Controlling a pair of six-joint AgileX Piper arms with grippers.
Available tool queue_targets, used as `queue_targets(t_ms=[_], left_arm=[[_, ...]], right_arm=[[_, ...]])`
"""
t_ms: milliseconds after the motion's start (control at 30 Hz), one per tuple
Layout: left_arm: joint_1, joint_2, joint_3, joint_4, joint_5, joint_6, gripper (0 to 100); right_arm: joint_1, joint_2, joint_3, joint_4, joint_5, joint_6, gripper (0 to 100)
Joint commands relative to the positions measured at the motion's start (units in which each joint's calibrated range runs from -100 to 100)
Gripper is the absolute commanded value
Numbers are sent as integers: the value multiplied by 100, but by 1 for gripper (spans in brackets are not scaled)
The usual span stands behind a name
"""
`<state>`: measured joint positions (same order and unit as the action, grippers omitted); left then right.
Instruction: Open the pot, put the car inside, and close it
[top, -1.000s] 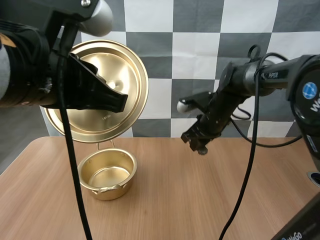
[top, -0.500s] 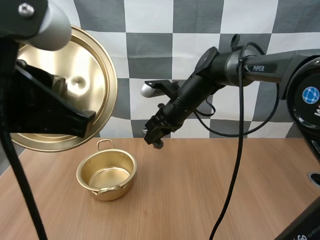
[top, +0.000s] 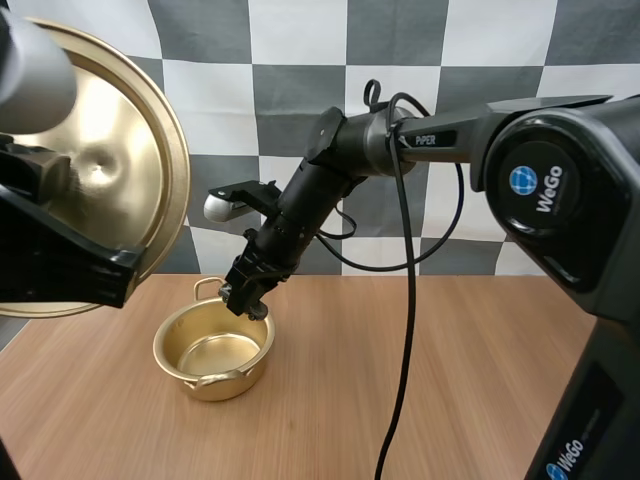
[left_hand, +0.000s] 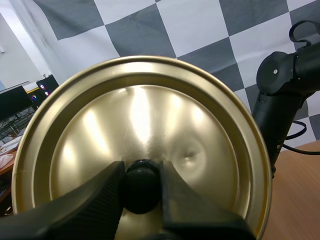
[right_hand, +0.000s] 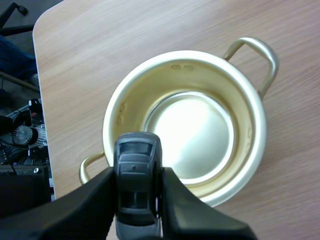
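Nearest you: your left gripper (left_hand: 142, 192), fingers clamped on the round black knob (left_hand: 142, 175) of the gold metal lid (left_hand: 150, 110), held high and tilted at the table's left edge. Next: the open two-handled gold metal pot (top: 235, 378) on the light wooden table (top: 430, 400), apart from the lid, bare board to its right. Farthest: your right gripper (top: 245, 298), fingers pinching the small grey-black toy car (right_hand: 136, 175) over the pot's far rim.
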<state>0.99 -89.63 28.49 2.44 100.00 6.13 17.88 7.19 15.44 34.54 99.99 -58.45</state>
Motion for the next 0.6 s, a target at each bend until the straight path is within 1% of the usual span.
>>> queue_targets(t_ms=[0, 200, 367, 567], left_arm=[[5, -2, -2, 0, 0, -1, 0], [5, -2, -2, 0, 0, -1, 0], [17, -2, -2, 2, 0, -1, 0], [17, -2, -2, 2, 0, -1, 0]], right_arm=[[-1, 193, -256, 12, 1, -3, 0], [-1, 780, -514, 126, 1, -3, 0], [26, 1258, -513, 337, 1, -3, 0], [234, 1620, -578, 337, 1, -47, 0]])
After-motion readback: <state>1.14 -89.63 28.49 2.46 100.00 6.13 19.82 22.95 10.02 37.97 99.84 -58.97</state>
